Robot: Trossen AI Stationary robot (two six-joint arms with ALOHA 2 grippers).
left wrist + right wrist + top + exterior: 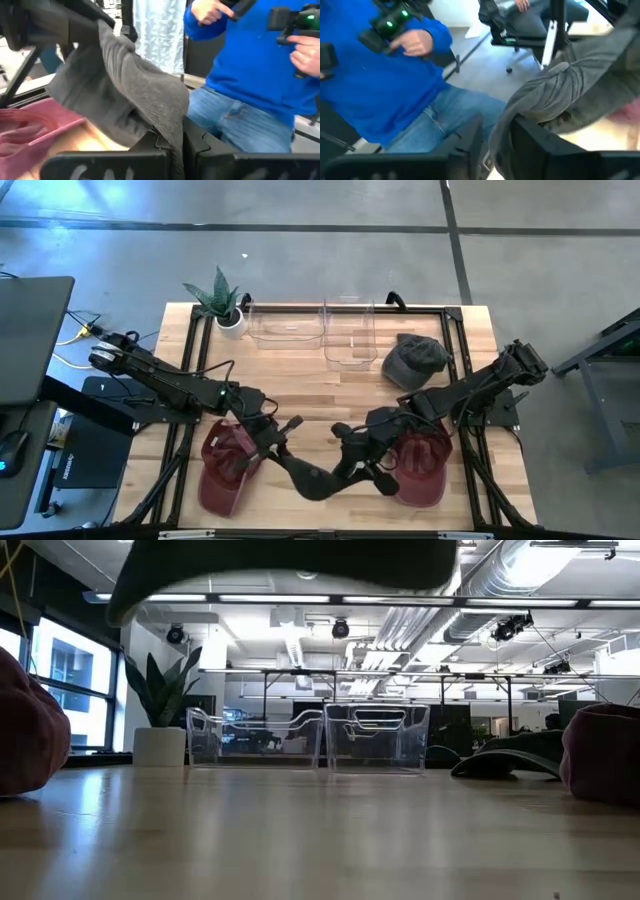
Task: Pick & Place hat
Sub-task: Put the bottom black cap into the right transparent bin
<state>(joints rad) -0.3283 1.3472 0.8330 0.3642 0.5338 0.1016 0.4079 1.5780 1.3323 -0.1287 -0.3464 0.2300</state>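
Near the front edge of the bench (300,395), between the two arms: a dark grey hat (318,476), lifted off the wood and stretched between both grippers. Left gripper (292,427) clamped tight on one end of that hat, cloth pinched between its closed jaws in the left wrist view. Right gripper (345,434) at the hat's other end, jaws parted a little with grey cloth draped between them; cannot tell whether gripping or loose.

Toward the front left corner, a maroon hat (222,468) flat on the bench; toward the front right corner, a second maroon hat (420,465). Near the back right corner, another grey hat (414,358). Along the back edge, two clear bins (350,335) and a potted plant (222,305). Beyond the front edge, a person in a blue top (255,65) holding controllers.
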